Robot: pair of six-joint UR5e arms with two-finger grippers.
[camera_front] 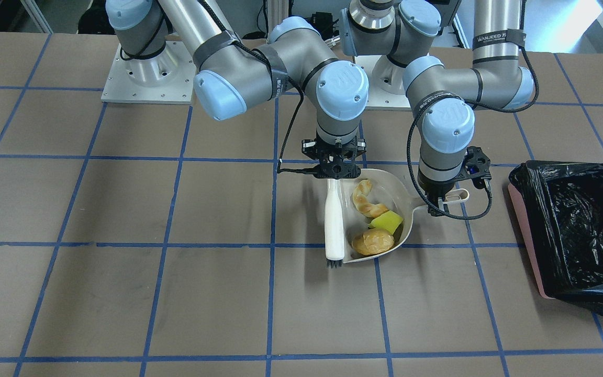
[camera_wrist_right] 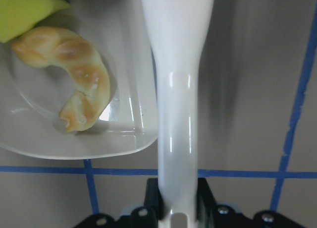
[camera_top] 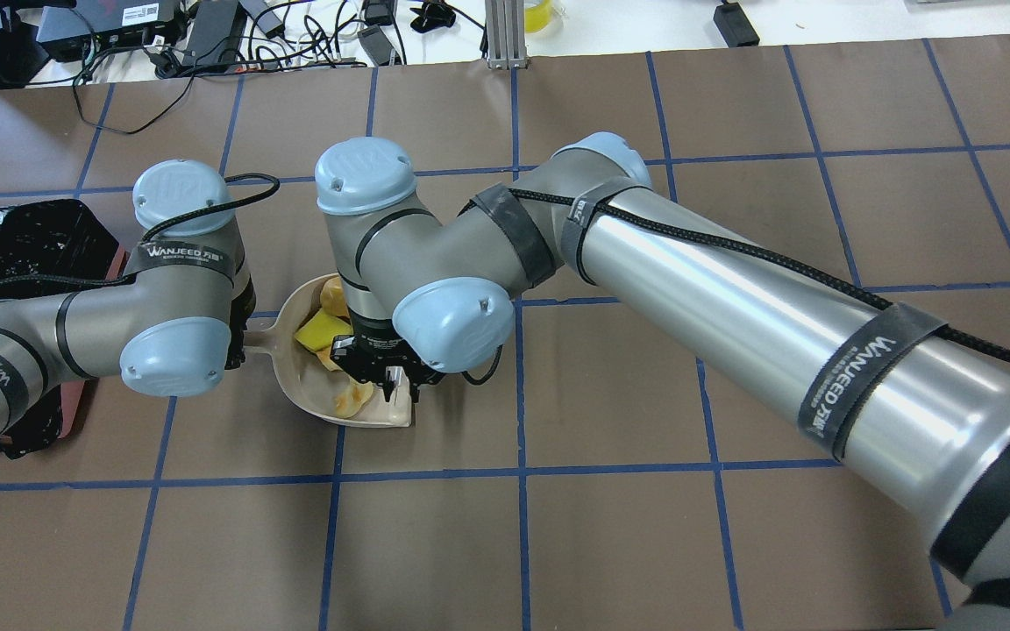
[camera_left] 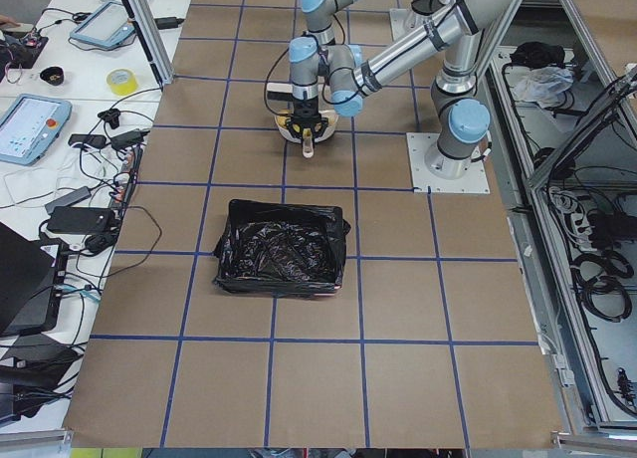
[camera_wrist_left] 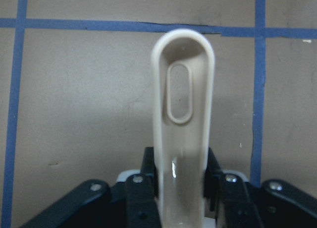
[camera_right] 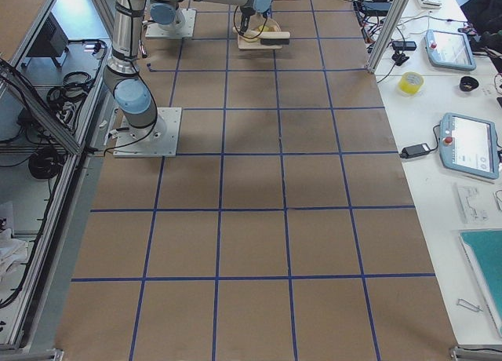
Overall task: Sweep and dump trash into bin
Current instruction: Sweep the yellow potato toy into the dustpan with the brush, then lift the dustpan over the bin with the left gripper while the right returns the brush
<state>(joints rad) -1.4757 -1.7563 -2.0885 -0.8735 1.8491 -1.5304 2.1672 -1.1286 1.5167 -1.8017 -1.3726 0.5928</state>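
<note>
The beige dustpan (camera_front: 391,184) is held just above the table and holds all three trash pieces: the croissant (camera_front: 367,201), the yellow wedge (camera_front: 387,222) and the bread roll (camera_front: 372,242). My left gripper (camera_front: 440,201) is shut on the dustpan's handle (camera_wrist_left: 183,114). My right gripper (camera_front: 335,175) is shut on a white brush (camera_front: 334,214), which lies along the pan's open side with its bristles toward the operators' side. The right wrist view shows the brush handle (camera_wrist_right: 177,89) beside the croissant (camera_wrist_right: 74,74). The bin (camera_front: 573,230), pink with a black bag, stands apart on my left.
The bin also shows in the overhead view (camera_top: 23,245) beside my left arm's elbow. The brown table top (camera_front: 176,293) has a blue tape grid. Both arms crowd over the dustpan (camera_top: 295,368).
</note>
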